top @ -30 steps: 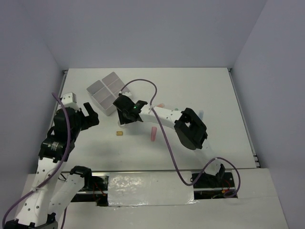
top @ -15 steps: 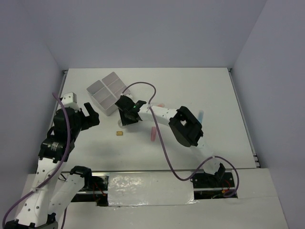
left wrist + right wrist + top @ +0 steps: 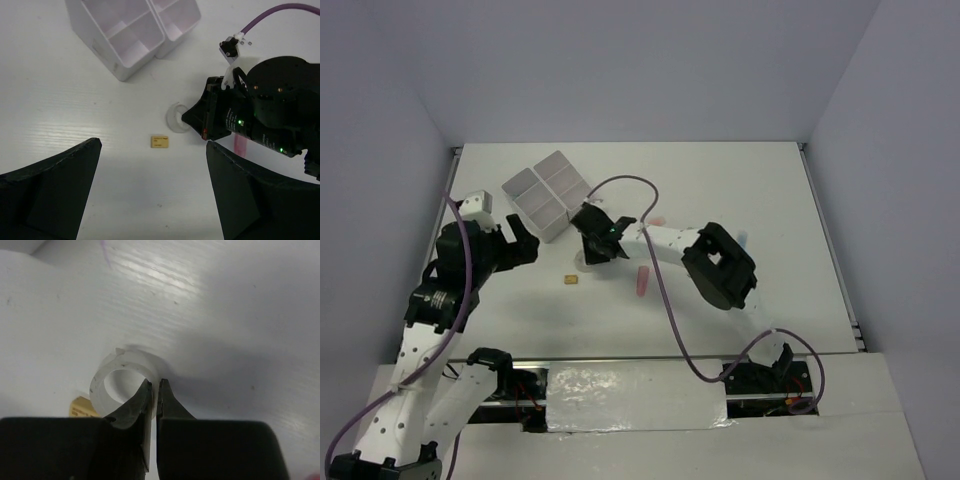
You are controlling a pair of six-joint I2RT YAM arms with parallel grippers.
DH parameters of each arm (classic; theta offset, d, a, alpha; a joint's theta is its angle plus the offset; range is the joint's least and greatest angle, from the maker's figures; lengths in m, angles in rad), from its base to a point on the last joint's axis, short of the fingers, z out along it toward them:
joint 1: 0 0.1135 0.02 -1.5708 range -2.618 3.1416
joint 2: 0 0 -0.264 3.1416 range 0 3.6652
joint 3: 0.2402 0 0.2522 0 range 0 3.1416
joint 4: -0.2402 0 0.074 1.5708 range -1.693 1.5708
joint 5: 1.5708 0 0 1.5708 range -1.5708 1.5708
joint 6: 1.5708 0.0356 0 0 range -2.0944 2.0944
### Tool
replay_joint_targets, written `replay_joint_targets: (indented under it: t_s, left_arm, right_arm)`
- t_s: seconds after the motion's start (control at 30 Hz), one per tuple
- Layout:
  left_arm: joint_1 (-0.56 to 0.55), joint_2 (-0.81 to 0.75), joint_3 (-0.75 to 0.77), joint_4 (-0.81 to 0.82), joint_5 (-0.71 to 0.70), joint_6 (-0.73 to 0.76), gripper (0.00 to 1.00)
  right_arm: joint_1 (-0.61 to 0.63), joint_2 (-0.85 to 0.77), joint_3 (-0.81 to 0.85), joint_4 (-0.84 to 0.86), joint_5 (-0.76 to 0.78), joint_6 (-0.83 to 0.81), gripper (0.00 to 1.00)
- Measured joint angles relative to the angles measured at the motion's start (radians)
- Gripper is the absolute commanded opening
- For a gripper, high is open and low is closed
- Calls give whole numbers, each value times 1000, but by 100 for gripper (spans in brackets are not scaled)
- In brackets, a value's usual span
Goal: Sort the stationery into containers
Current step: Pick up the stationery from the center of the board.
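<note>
The clear tape ring (image 3: 107, 385) lies flat on the white table. My right gripper (image 3: 154, 384) is shut on its near wall, one finger inside the ring and one outside. From above, that right gripper (image 3: 588, 253) sits just below the white three-compartment containers (image 3: 542, 186). A tan eraser (image 3: 570, 281) lies left of the ring, and a pink marker (image 3: 642, 281) to its right. My left gripper (image 3: 516, 242) hovers open to the left; its view shows the eraser (image 3: 160, 142), the ring (image 3: 175, 117) and the containers (image 3: 115, 65).
A light blue marker (image 3: 741, 240) shows behind the right arm's elbow, and a small pink item (image 3: 657, 220) lies beside its forearm. The purple cable (image 3: 620, 183) loops over the table near the containers.
My right gripper has closed from half open onto the tape ring's wall. The left arm has shifted slightly to the right.
</note>
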Motion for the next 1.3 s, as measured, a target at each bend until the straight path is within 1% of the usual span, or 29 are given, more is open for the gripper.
replay_joint_targets:
  t_s: [0.13,0.2,0.33,0.43,0.5,0.53,0.57,0.67,0.73,0.8,0.83,0.87,0.97,1.03,1.1,1.13,1.23,1.27,1.3]
  left_arm:
    - [1,40,-34,69,147,-54,99]
    - [1,62,-72,124,227,-106,96]
    - [-2,106,-118,189,333,-202,94]
    - [-14,137,-120,246,378,-261,91]
    - [-35,154,-120,284,401,-287,90]
    - [-50,164,-120,299,408,-297,88]
    - [-64,175,-120,316,416,-312,82]
    - [-102,201,-120,348,427,-334,76]
    - [-122,214,-120,358,426,-339,73]
    - [-131,228,-120,361,426,-340,66]
    - [-134,235,-120,363,425,-339,60]
    - [-136,243,-120,365,424,-340,52]
    - [-143,260,-120,378,426,-340,46]
    - [-151,263,-119,387,424,-337,45]
    - [-154,274,-119,393,427,-338,28]
    - [-157,278,-119,401,430,-338,16]
    - [-164,282,-118,413,434,-333,0]
    - [-168,282,-117,415,432,-327,0]
    - [-170,282,-115,415,427,-321,0]
  right_arm:
    - [-2,-184,-262,108,3,44,0]
    - [1,-296,-374,157,8,66,0]
    - [16,-500,-528,288,25,87,0]
    - [37,-593,-574,375,31,87,0]
    - [50,-620,-578,407,31,87,0]
    - [54,-627,-578,420,31,86,0]
    - [58,-632,-578,429,31,84,0]
    - [64,-643,-582,446,31,84,0]
    - [65,-652,-594,457,31,84,0]
    - [65,-664,-606,458,32,83,0]
    - [65,-669,-610,458,32,82,0]
    - [65,-673,-610,457,32,80,0]
    - [66,-683,-610,456,34,71,0]
    - [66,-683,-610,457,31,68,0]
    - [68,-683,-610,457,26,63,0]
    - [68,-683,-612,455,25,61,0]
    - [66,-683,-612,454,27,57,3]
    - [66,-683,-614,458,27,56,10]
    - [65,-685,-619,466,26,55,22]
